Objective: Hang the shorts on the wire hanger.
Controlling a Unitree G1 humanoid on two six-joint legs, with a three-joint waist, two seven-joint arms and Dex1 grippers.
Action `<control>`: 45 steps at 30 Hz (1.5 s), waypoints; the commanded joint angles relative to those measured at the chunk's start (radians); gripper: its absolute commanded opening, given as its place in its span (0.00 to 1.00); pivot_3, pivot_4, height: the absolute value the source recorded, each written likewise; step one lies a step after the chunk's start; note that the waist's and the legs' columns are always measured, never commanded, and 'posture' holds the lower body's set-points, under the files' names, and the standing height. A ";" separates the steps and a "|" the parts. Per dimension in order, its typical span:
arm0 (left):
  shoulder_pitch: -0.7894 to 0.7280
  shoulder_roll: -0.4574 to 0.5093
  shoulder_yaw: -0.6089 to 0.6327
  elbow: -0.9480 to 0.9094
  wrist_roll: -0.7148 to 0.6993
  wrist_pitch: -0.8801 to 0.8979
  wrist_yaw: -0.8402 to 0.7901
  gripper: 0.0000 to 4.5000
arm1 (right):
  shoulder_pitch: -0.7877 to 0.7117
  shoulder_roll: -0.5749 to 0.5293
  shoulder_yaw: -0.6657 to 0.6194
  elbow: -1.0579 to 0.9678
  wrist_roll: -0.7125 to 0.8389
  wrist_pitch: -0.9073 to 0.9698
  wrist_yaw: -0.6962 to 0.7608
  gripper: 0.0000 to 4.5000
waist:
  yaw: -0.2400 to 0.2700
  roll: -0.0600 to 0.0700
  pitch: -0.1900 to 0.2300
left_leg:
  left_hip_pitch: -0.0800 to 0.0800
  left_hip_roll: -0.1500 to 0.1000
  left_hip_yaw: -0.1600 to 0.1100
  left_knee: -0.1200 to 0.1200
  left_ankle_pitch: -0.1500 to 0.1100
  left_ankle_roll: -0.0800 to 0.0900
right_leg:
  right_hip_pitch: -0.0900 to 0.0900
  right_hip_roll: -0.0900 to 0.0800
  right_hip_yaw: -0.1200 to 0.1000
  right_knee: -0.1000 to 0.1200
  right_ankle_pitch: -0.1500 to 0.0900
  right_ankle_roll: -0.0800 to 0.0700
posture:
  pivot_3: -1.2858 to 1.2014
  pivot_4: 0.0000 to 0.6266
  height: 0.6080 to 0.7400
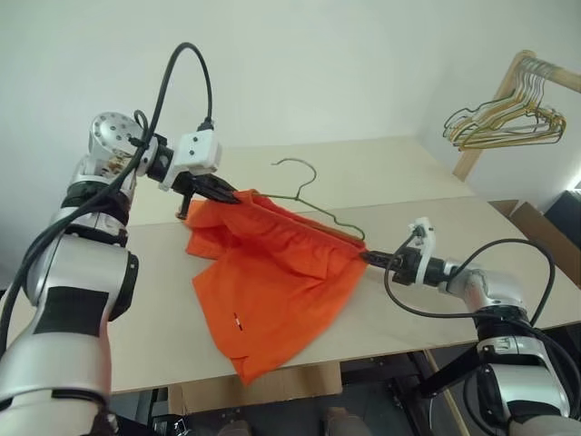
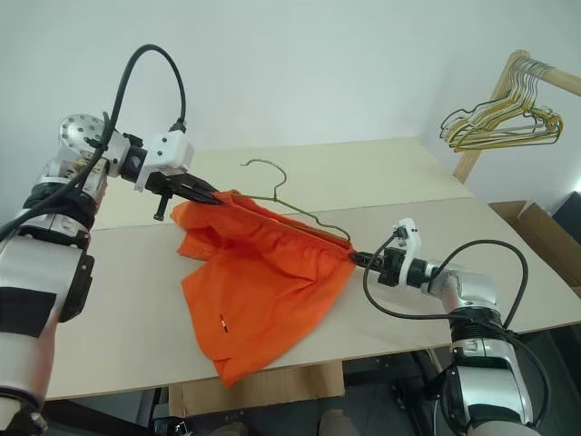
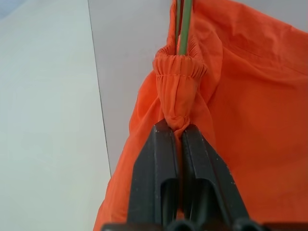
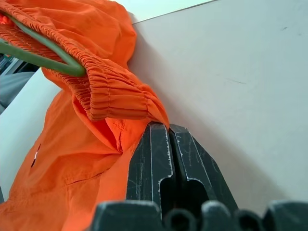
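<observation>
Stretched between the two arms, the shorts are held above the pale wooden table, their gathered waistband pulled taut along the lower bar of the wire hanger, whose hook stands up behind the fabric while the legs droop onto the tabletop. One end of the waistband is pinched in the closed fingers of the left gripper, seen up close in the left wrist view with the green wire running into the elastic just past the fingertips. The other end is clamped by the right gripper, its jaws pressed together on a fold of orange cloth beside the hanger's corner. For the step in hand, the tension is best kept even at both ends, so that the elastic is seated over the hanger's corners without the wire being dragged out or bent. Beyond the table, a bunch of hangers is hung on a wooden rack against a plain white wall
</observation>
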 commanded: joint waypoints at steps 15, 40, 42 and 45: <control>0.011 0.042 0.035 0.038 0.224 -0.124 0.132 0.00 | -0.016 -0.142 0.065 -0.120 -0.059 -0.079 0.146 0.02 | 0.009 0.000 0.000 | -0.001 0.000 0.000 0.000 0.000 0.000 | -0.001 0.000 0.000 0.000 0.000 0.000 | 0.51 0.00 1.00; 0.101 -0.057 0.190 -0.014 0.187 -0.101 0.200 0.00 | -0.192 -0.190 0.255 -0.401 -0.278 -0.450 0.205 0.02 | 0.039 0.000 0.000 | -0.013 0.000 0.001 0.003 0.000 0.000 | -0.014 0.000 0.000 0.002 0.001 -0.001 | 0.51 0.00 1.00; 0.097 -0.063 0.206 -0.016 0.179 -0.092 0.212 0.00 | -0.184 -0.190 0.272 -0.381 -0.320 -0.516 0.185 0.02 | 0.045 0.000 0.000 | -0.013 0.000 0.001 0.003 0.000 0.000 | -0.014 0.000 0.000 0.002 0.001 -0.001 | 0.51 0.00 1.00; 0.096 -0.068 0.217 -0.016 0.178 -0.085 0.223 0.00 | -0.185 -0.177 0.264 -0.368 -0.332 -0.583 0.166 0.02 | 0.051 0.000 0.000 | -0.013 0.000 0.002 0.003 0.000 0.000 | -0.014 0.000 0.000 0.002 0.001 -0.001 | 0.51 0.00 1.00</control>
